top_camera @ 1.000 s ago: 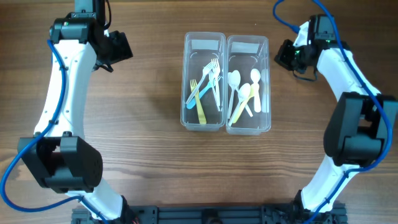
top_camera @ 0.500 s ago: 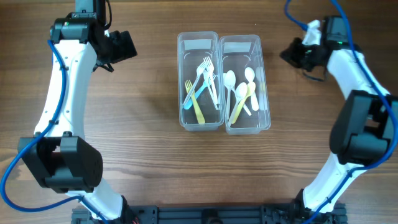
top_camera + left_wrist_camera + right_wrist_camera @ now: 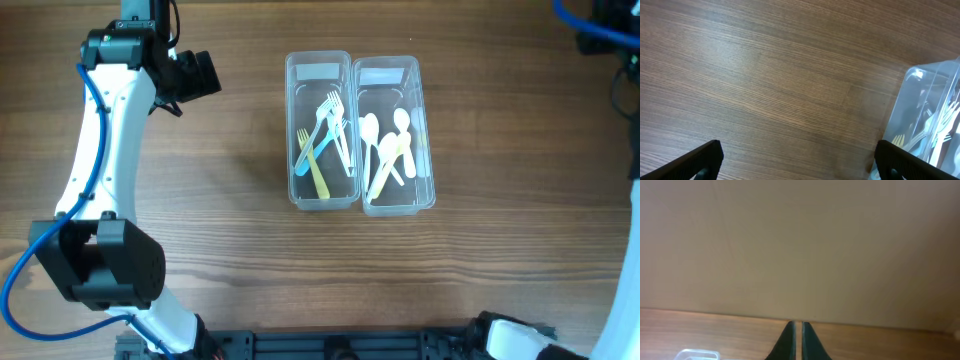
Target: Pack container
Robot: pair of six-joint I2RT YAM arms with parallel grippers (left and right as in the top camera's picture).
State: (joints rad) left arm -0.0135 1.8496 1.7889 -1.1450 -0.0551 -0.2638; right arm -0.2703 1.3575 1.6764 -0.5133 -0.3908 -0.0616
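Note:
Two clear plastic containers stand side by side at the table's centre. The left container (image 3: 319, 70) holds several forks (image 3: 325, 140), white, blue and yellow. The right container (image 3: 385, 75) holds several spoons (image 3: 388, 150), white and yellow. My left gripper (image 3: 200, 75) is open and empty above bare table to the left of the containers; in the left wrist view its fingers (image 3: 800, 162) are spread wide and the fork container (image 3: 930, 115) is at the right edge. My right gripper (image 3: 796, 326) is shut and empty, facing the table's far edge and a beige wall.
The wooden table (image 3: 200, 220) is bare around the containers. My right arm (image 3: 612, 25) sits in the top right corner of the overhead view, mostly out of frame. A corner of a container (image 3: 695, 355) shows at the bottom left of the right wrist view.
My right arm has swung away from the spoon container to the upper right, nearly out of the overhead view. Both containers shifted slightly left earlier. The left arm has not moved.

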